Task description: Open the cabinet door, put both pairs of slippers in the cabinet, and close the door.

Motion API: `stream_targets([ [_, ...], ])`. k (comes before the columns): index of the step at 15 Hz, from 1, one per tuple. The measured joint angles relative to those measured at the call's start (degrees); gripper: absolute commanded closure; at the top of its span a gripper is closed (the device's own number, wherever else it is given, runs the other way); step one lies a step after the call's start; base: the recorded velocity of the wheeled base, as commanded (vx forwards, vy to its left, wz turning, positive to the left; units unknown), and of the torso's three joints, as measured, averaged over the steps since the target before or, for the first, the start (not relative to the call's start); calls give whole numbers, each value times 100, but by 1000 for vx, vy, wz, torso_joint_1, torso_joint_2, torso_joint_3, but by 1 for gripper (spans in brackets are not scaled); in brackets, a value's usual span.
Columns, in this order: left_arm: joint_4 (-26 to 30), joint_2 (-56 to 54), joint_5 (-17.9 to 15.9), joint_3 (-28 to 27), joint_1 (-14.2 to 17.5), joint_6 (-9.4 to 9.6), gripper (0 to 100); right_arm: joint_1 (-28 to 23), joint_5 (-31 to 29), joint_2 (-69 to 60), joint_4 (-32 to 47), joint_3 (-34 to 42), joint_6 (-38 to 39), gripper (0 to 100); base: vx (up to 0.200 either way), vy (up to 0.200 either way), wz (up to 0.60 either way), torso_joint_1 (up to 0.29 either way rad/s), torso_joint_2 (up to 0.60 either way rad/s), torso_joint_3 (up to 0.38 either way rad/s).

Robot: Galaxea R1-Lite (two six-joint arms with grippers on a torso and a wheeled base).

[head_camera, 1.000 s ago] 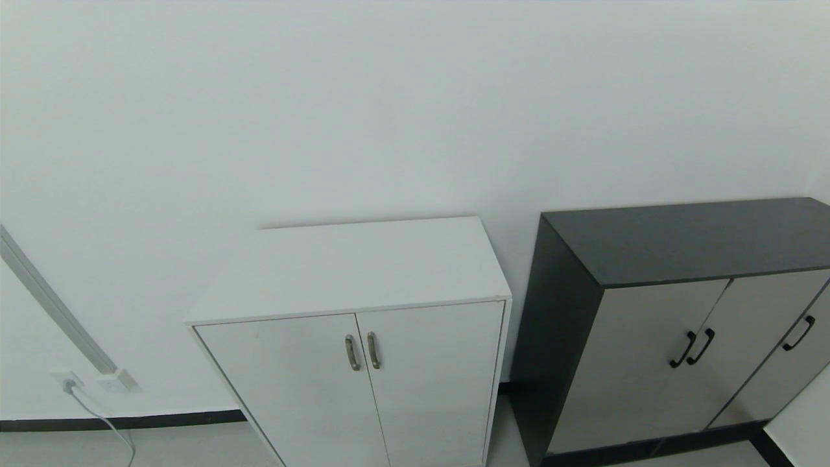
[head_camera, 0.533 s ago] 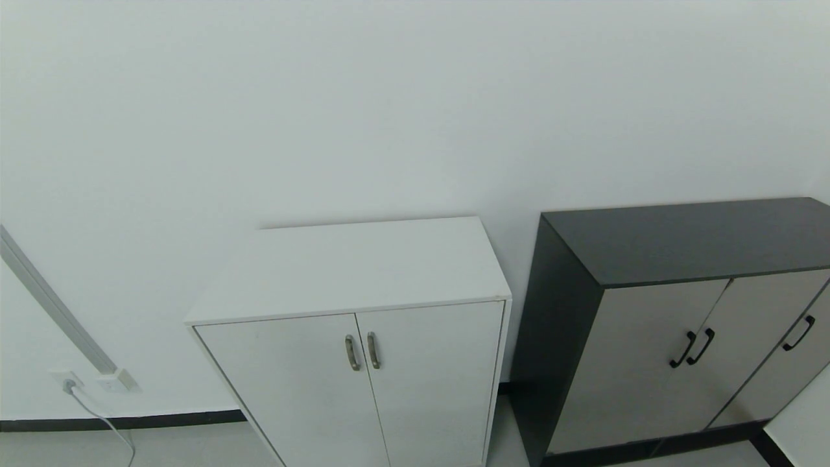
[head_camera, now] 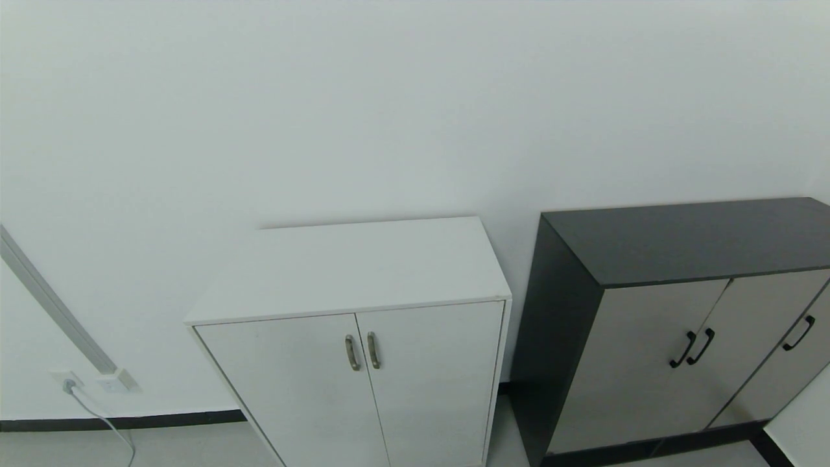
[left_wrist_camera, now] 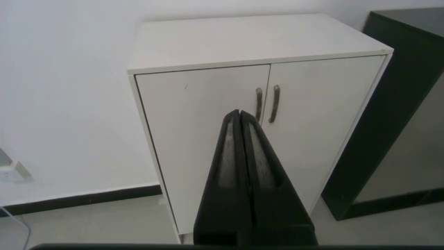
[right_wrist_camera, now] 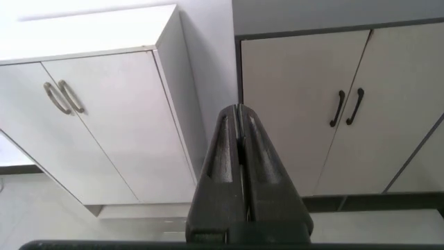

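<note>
Only the right gripper has moved since the earlier frames; both arms are stationary. The white cabinet (head_camera: 350,272) stands on the grey floor (head_camera: 162,447) against the white wall (head_camera: 389,97). Both its doors are shut, with the two metal handles (head_camera: 362,351) side by side at the centre seam. A dark cabinet (head_camera: 681,240) with grey doors and black handles stands just beside it on the right, also shut. To the left, a wall socket (head_camera: 68,383) holds a plugged-in cable (head_camera: 107,421) below a slanted cable duct (head_camera: 52,305). A black skirting strip (head_camera: 130,420) runs along the wall base. The left gripper (left_wrist_camera: 240,114) points at the white cabinet, apart from it, fingers pressed together on nothing. The right gripper (right_wrist_camera: 239,107) is likewise clenched and empty, facing the gap between the cabinets.
</note>
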Motion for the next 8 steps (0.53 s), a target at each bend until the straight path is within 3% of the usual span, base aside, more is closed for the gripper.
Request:
stream_targets([
  [5,0,0,0,2,0,0,100,4,388,-2,-38,6,-358,100,0,0,0,0,0,0],
  [8,0,0,2,2,0,0,100,-49,229,-37,-27,11,-358,100,0,0,0,0,0,0],
])
